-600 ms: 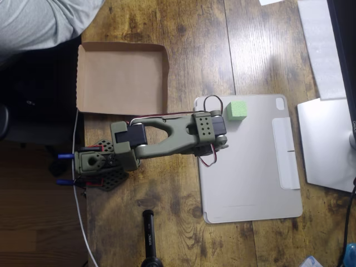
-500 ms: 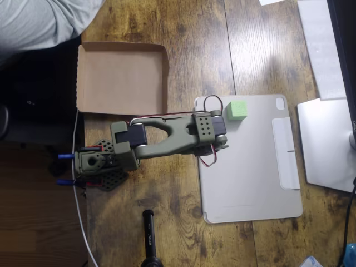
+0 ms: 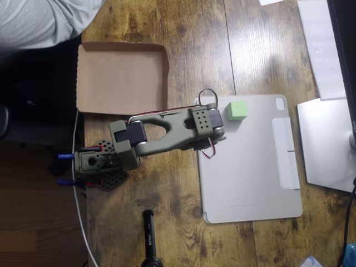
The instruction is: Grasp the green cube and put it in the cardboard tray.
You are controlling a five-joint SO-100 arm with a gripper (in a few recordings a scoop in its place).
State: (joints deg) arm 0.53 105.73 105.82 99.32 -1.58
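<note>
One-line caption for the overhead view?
Olive arm reaches toward green cube on grey tablet cover; cardboard tray sits empty.

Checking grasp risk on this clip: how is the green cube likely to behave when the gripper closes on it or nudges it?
The green cube has flat faces and square edges, so it should sit stable and not roll. It lies on the smooth grey tablet cover, so a nudge would probably slide it. Its matte look suggests decent grip; being small, it is likely light.
</note>
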